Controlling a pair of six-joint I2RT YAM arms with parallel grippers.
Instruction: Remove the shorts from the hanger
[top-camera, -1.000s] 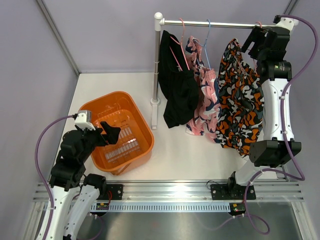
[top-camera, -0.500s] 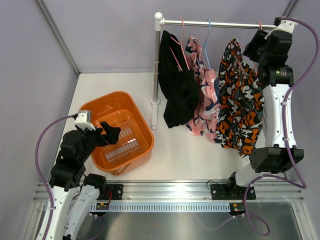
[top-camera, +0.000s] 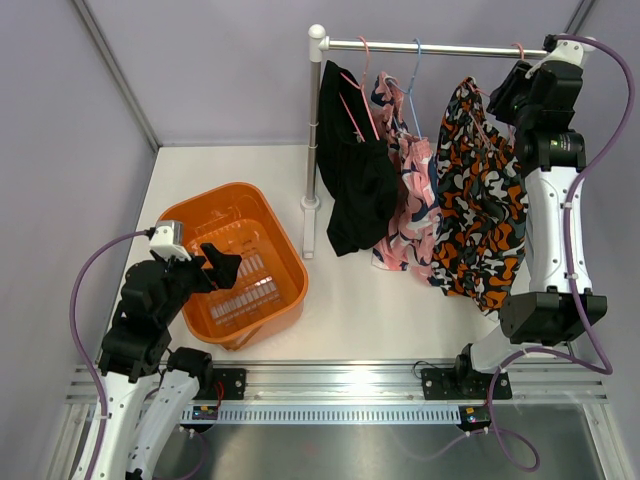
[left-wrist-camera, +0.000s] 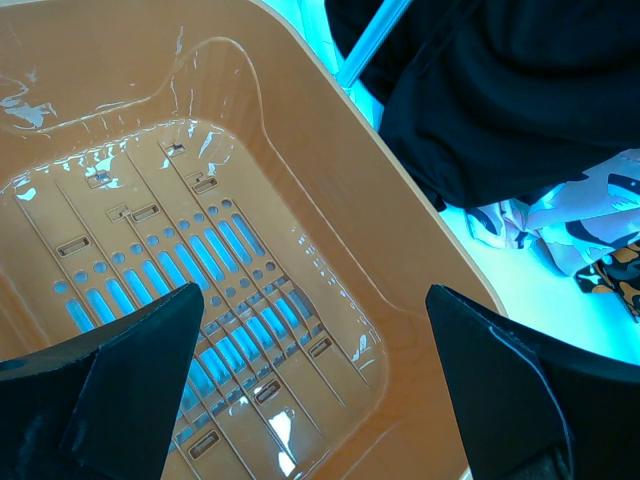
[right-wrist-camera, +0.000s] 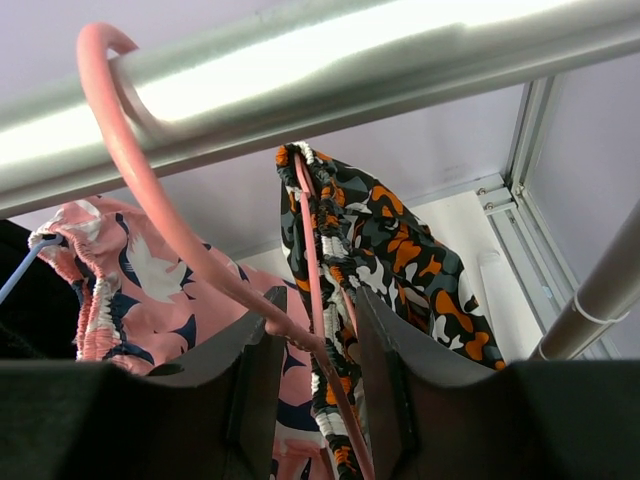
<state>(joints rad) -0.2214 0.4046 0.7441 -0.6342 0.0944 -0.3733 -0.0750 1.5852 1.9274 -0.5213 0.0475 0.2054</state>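
Left gripper: poised over the orange basket; fingers spread wide in the left wrist view, nothing between them.
Orange basket: toward the near left corner of the table; slotted bottom bare.
Post: upright near the middle of the far edge, carrying the rail's left end.
Rail: runs along the far edge from the post toward the far right corner.
Black shorts: leftmost on the rail, draped on a pink hanger, just beside the post; well apart from both grippers.
Pink shorts: next to the right, navy-and-white blotches, under a blue hanger, touching the black pair.
Camouflage shorts: rightmost, orange, black and white, hanging low toward the table's right edge, just left of the right arm.
Right-hand hanger: pink wire hooked over the rail, one arm sloping down into the camouflage waistband.
Right gripper: raised to the rail's right end by the far right corner; jaws parted by a narrow gap, astride the hanger's neck just below the hook, where its arms join; wire touching the tip of one finger, not clamped; camouflage shorts directly ahead of and below the fingertips.
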